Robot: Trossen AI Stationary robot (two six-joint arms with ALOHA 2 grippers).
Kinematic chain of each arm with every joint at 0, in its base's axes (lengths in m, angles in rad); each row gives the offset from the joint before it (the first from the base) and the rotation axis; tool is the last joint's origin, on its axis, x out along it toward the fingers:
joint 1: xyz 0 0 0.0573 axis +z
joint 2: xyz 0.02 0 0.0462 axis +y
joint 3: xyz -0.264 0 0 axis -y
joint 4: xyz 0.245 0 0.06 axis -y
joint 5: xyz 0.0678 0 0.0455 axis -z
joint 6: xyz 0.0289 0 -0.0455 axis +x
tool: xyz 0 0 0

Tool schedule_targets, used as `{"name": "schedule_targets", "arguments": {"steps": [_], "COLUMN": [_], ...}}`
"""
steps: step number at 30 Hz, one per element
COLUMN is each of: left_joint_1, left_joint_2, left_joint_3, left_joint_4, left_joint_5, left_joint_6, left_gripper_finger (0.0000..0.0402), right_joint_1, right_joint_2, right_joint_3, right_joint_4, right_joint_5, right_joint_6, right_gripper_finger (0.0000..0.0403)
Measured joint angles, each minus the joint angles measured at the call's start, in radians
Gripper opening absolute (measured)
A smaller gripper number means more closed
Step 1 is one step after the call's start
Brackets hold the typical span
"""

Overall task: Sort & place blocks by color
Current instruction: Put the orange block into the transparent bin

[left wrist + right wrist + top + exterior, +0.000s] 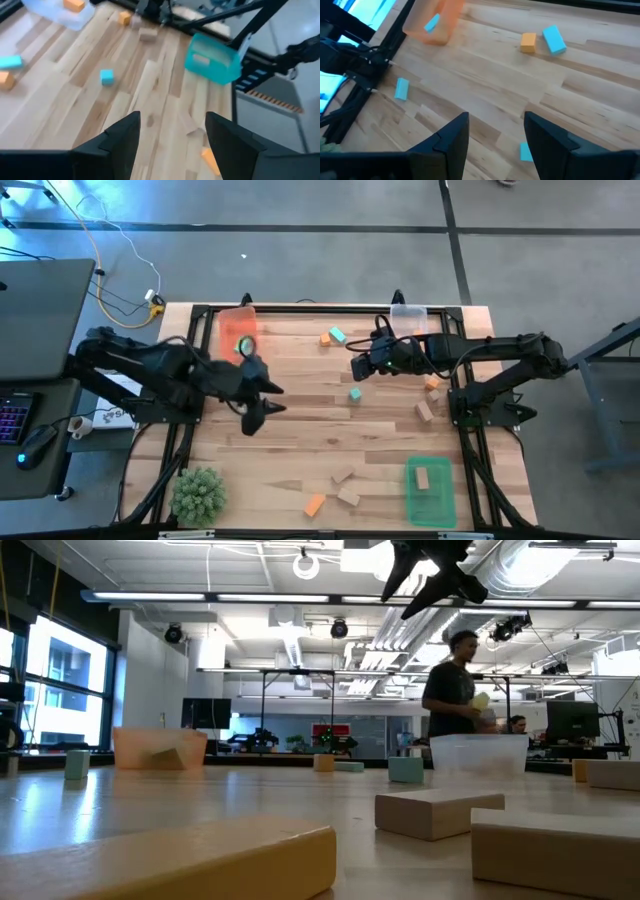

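Blocks [352, 394] scattered over wooden table [300, 450]: teal and orange pair near far edge, teal one mid-table, tan ones toward right and near edge; one tan in green tray [431, 493], teal in orange tray [238, 332]. Left gripper [262, 395] fingers spread, empty, above left-centre. Right gripper [356, 367] fingers apart, empty, above far centre

No readable text, labels, brands, numbers or signs anywhere in these views. Only blurred, illegible marks on the white paper [112, 417] lying beside the table's left edge in the high view, too small to make out.
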Motion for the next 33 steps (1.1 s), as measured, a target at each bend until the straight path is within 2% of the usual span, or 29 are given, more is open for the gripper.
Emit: {"name": "schedule_targets", "arguments": {"steps": [10,17,25,33], "left_joint_1": [-0.141,-0.201,-0.261,-0.333], "left_joint_2": [0.167,0.29,0.417,0.513], "left_joint_3": [0.0,0.0,0.0,0.0], "left_joint_4": [-0.064,-0.064,-0.062,0.009], "left_joint_5": [-0.148,-0.158,-0.168,-0.149], "left_joint_6": [-0.251,-0.431,-0.574,-0.714], "left_gripper_finger": [0.0211,0.0211,0.0211,0.0211], "right_joint_1": [0.0,0.0,0.0,0.0], "right_joint_2": [0.0,0.0,0.009,0.036], "right_joint_3": [0.0,0.0,0.0,-0.001], "right_joint_4": [-0.034,-0.05,-0.065,-0.086], "right_joint_5": [0.014,-0.007,0.029,0.029], "right_joint_6": [-0.002,-0.039,-0.054,-0.054], "right_gripper_finger": [0.0177,0.0177,0.0177,0.0177]}}
